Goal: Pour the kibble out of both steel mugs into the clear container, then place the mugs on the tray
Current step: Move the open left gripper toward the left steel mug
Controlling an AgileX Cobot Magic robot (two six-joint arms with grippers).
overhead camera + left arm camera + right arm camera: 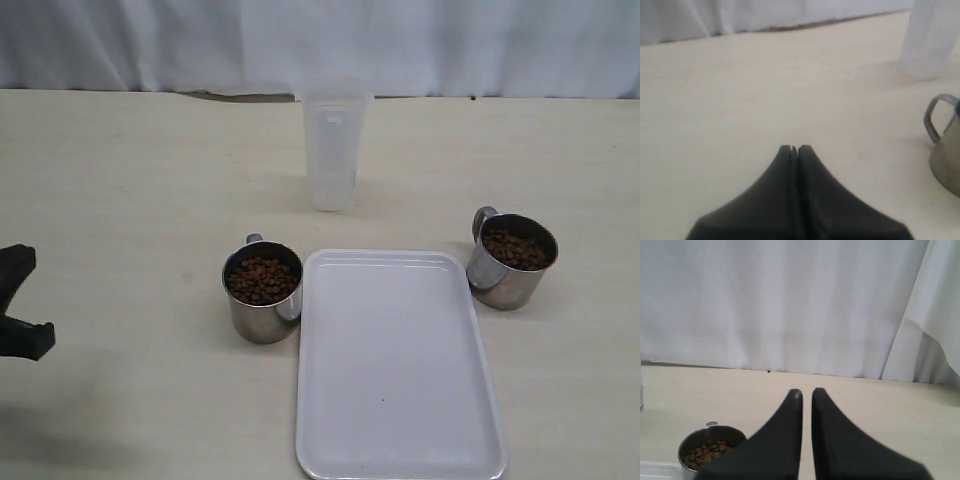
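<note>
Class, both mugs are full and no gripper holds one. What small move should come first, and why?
Probably open the left gripper and ease it toward the left steel mug: its jaws are shut and empty, that mug sits nearest, full of kibble, and the clear container looks empty.

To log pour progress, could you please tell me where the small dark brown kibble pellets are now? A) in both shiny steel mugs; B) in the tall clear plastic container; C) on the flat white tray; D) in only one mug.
A: the left shiny steel mug and the right shiny steel mug each hold dark brown kibble, while the tall clear plastic container shows no pellets.
</note>
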